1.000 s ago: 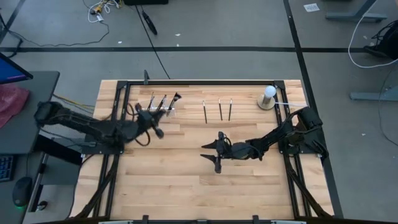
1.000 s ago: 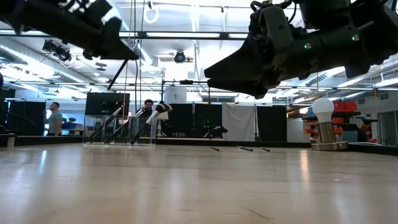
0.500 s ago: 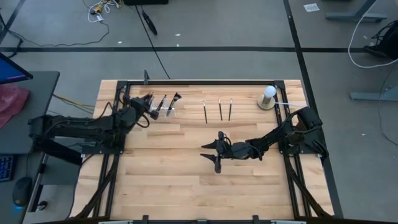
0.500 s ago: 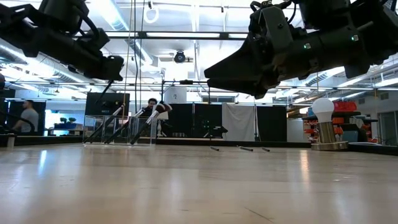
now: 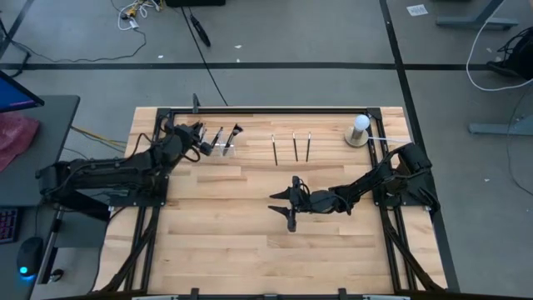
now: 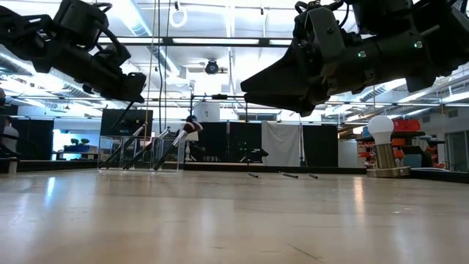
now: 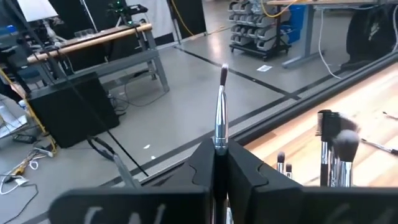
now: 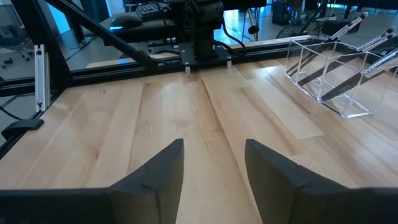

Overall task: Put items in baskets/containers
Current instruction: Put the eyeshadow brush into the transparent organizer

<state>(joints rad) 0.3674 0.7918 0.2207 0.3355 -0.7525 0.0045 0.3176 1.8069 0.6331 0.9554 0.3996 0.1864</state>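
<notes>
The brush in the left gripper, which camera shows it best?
The left wrist view: the brush stands clamped between the left gripper fingers, tuft up. The high view hides it under the arm, the low view shows only a thin dark line, the right wrist view nothing.

The left arm reached out long toward the far left part of the counter (image 5: 250, 242). Its tool (image 5: 196, 136) was up high with its fingers (image 7: 249, 171) squeezed tight together. The right arm was bent low over the middle, and its tool (image 5: 283, 206) had its fingers (image 8: 155, 168) partly open.
</notes>
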